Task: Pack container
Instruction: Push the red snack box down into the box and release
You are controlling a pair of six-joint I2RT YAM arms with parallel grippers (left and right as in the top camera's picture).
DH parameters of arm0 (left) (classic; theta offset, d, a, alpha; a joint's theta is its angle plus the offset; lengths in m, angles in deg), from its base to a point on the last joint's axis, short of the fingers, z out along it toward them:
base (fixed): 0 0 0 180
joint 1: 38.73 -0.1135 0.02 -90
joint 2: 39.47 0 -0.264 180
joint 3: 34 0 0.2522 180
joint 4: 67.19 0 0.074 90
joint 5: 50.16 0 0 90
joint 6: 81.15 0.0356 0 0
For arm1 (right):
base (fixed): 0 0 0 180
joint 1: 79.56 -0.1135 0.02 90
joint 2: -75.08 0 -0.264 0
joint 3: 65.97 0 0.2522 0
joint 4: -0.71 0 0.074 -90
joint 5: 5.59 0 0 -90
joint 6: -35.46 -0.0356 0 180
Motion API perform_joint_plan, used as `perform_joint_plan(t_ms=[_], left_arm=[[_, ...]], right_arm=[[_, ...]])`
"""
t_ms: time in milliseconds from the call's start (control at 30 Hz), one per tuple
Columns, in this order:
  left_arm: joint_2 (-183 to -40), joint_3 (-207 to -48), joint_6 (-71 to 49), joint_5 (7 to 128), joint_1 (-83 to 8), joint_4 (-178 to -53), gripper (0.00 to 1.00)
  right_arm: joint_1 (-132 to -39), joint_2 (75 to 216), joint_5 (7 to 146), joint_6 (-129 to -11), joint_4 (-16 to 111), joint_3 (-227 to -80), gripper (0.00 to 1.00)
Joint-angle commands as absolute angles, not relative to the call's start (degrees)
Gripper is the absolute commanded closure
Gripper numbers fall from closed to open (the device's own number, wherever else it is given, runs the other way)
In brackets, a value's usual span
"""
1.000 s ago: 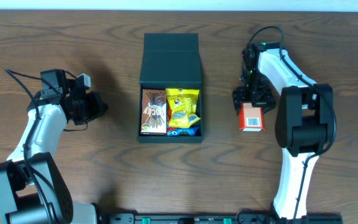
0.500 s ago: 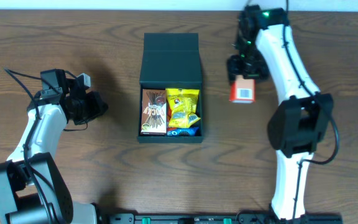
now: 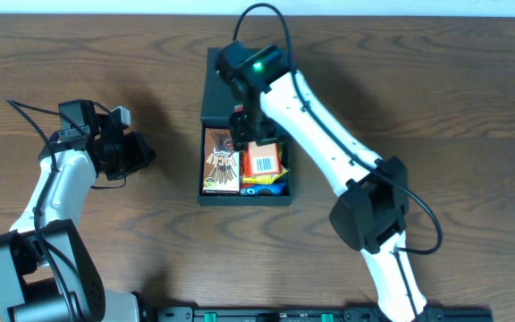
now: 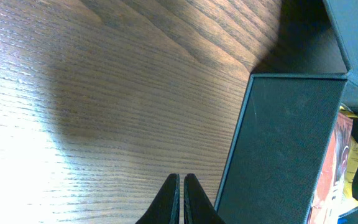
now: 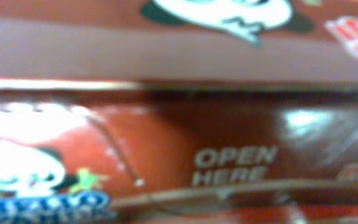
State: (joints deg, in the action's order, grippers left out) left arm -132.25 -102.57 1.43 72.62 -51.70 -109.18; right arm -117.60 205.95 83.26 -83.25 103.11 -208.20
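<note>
**Right arm holds a snack box over the open container**

The dark charcoal container [image 3: 240, 199] sits at the centre of the wooden table [image 3: 436, 80], with its flap lid [image 3: 244, 85] folded back toward the top of the frame. The right gripper [image 3: 256, 143] reaches in from the right. Its fingers pinch an orange-red snack box [image 3: 264, 161], barcode up, over the container's right half.

A brown snack packet [image 3: 221, 161] lies in the left half. A yellow packet [image 3: 272, 175] and a blue one [image 3: 259, 190] show at the box's lower edge.

The right wrist view is filled by blurred red packaging printed "OPEN HERE".

The left gripper [image 4: 181, 182] is at the left of the table, well apart from the container. Its fingers are pressed together and hold nothing.
</note>
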Motion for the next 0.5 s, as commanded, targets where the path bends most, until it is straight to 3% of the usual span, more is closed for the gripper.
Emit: perform_joint_plan(t_ms=[0, 467], left_arm=[[-131.39, -102.31, 2.26, 72.27, -51.83, -109.57, 0.94], [-131.39, -102.31, 3.14, 72.27, -51.83, -109.57, 0.94]], right_arm=[[-117.84, 205.60, 86.15, -92.65, 102.45, -205.68, 0.31], [-117.95, 205.60, 82.32, -92.16, 96.64, -195.28, 0.35]])
